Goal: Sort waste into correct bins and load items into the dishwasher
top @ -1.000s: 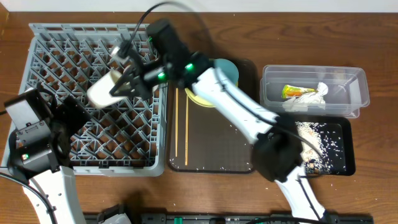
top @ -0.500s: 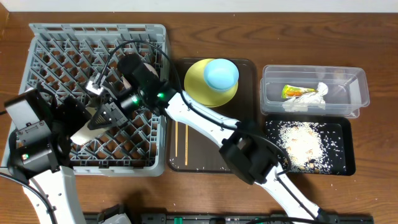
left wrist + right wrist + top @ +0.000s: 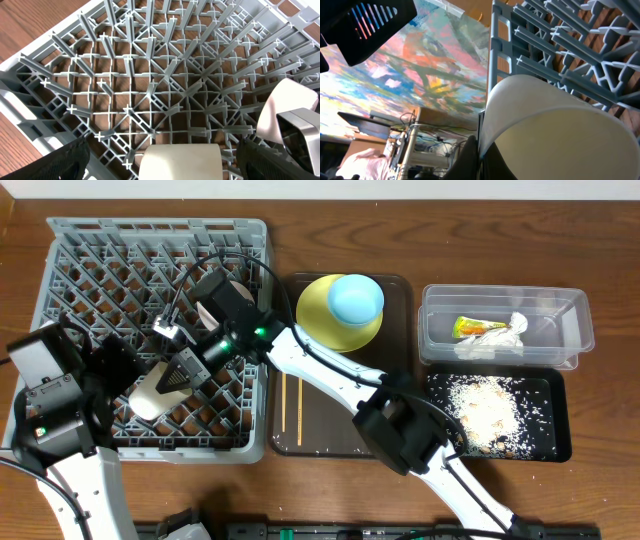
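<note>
My right gripper (image 3: pixel 186 370) is shut on the rim of a white cup (image 3: pixel 153 396), one finger inside and one outside (image 3: pixel 481 150). The cup lies tilted on its side low over the front-left part of the grey dishwasher rack (image 3: pixel 90 250). I cannot tell whether it touches the pegs. My left gripper (image 3: pixel 122 385) is open just beside it. In the left wrist view the cup (image 3: pixel 181 161) sits between the two wide-spread black fingers (image 3: pixel 65 161), untouched. A pale rounded thing (image 3: pixel 236 288) in the rack is mostly hidden under the right arm.
On the dark brown tray (image 3: pixel 340 430) a light-blue cup (image 3: pixel 355 298) sits on the yellow plate (image 3: pixel 322 320), with chopsticks (image 3: pixel 291 408) alongside. The clear tub (image 3: pixel 505 328) holds a tissue (image 3: pixel 495 340) and a wrapper (image 3: pixel 470 327). Rice crumbs (image 3: pixel 490 405) lie on the black tray (image 3: pixel 555 430).
My right arm has carried the white cup from the middle of the rack down toward its front left, close to the left gripper. The left arm has stayed still.
</note>
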You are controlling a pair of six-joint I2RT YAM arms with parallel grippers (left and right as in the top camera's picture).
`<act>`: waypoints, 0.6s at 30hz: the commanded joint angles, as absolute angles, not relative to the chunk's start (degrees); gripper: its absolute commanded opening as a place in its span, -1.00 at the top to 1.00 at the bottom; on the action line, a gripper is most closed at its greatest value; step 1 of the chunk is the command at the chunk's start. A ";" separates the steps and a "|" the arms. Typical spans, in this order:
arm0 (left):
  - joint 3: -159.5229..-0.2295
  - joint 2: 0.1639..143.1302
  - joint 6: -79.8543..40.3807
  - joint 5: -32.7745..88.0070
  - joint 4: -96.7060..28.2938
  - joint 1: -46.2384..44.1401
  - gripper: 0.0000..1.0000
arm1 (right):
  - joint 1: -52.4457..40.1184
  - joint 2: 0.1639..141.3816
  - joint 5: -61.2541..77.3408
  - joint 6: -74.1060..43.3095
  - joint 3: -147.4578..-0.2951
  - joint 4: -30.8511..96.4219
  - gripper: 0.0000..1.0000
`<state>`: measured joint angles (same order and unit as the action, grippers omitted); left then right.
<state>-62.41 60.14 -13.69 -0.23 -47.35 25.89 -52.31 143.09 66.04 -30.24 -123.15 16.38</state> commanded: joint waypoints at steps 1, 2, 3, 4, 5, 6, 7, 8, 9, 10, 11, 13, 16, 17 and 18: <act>-63.33 60.29 -13.80 -0.69 -47.33 26.22 -0.89 | -52.16 143.57 65.17 -31.77 -123.13 17.74 0.97; -63.33 60.29 -13.80 -0.67 -47.33 26.24 -0.89 | -52.27 143.57 64.75 -32.53 -123.13 17.82 0.97; -63.33 60.29 -13.80 -0.67 -47.33 26.24 -0.89 | -52.47 143.57 64.45 -33.47 -123.11 17.74 0.97; -63.33 60.29 -13.80 -0.67 -47.33 26.24 -0.89 | -52.60 143.57 64.27 -33.82 -123.11 17.58 0.98; -63.33 60.29 -13.80 -0.67 -47.33 26.22 -0.89 | -52.73 143.57 64.25 -33.82 -123.11 17.52 0.97; -63.33 60.29 -13.80 -0.67 -47.33 26.22 -0.89 | -52.90 143.57 64.20 -33.82 -123.11 17.52 0.97; -63.33 60.29 -13.80 -0.67 -47.33 26.24 -0.89 | -53.08 143.57 64.20 -33.82 -123.11 17.61 0.97; -63.33 60.29 -13.80 -0.67 -47.33 26.24 -0.89 | -53.21 143.57 64.05 -33.78 -123.09 17.82 0.97; -63.33 60.29 -13.78 -0.67 -47.33 26.24 -0.89 | -53.23 143.57 63.55 -33.34 -123.09 18.70 0.97; -63.33 60.29 -13.80 -0.67 -47.33 26.22 -0.89 | -53.21 143.57 62.92 -32.75 -123.09 19.68 0.97; -63.33 60.29 -13.80 -0.67 -47.33 26.24 -0.89 | -53.19 143.57 62.33 -31.99 -123.09 20.62 0.97; -63.33 60.29 -13.80 -0.67 -47.33 26.24 -0.89 | -52.84 143.57 61.32 -31.11 -123.09 22.41 0.97; -63.33 60.29 -13.80 -0.67 -47.33 26.24 -0.89 | -51.96 143.57 61.30 -29.43 -123.09 24.80 0.91; -63.33 60.29 -13.80 -0.67 -47.33 26.24 -0.89 | -51.70 143.57 61.32 -29.19 -123.09 25.34 0.88; -63.33 60.29 -13.80 -0.67 -47.33 26.24 -0.89 | -51.31 143.55 61.43 -29.06 -123.09 26.00 0.83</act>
